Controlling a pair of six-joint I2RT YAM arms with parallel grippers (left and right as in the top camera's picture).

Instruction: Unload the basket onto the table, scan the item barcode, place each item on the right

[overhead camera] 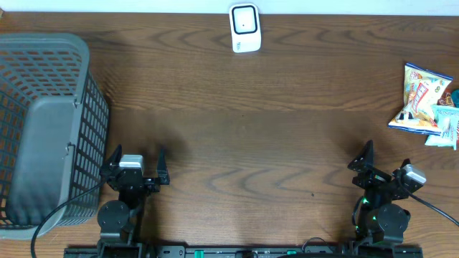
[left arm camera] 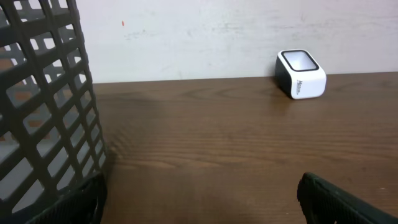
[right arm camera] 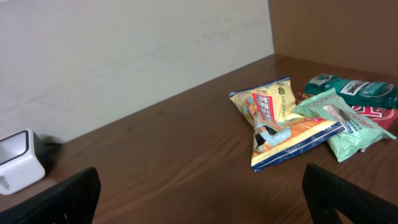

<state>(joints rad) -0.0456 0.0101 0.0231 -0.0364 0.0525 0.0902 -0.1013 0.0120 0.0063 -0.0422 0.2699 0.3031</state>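
Now | left hand (overhead camera: pixel 138 155), right hand (overhead camera: pixel 387 159) spread, empty | basket (overhead camera: pixel 97 122) left | scanner (overhead camera: pixel 244 27) far | snack bag (overhead camera: pixel 422 97) right

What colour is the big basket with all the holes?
Grey. The tall plastic mesh basket shows best in the overhead view.

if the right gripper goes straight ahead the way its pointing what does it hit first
Likely just the wall. The right gripper aims over bare table between the scanner and the snack bag, which lies just right of that line; depth is hard to judge.
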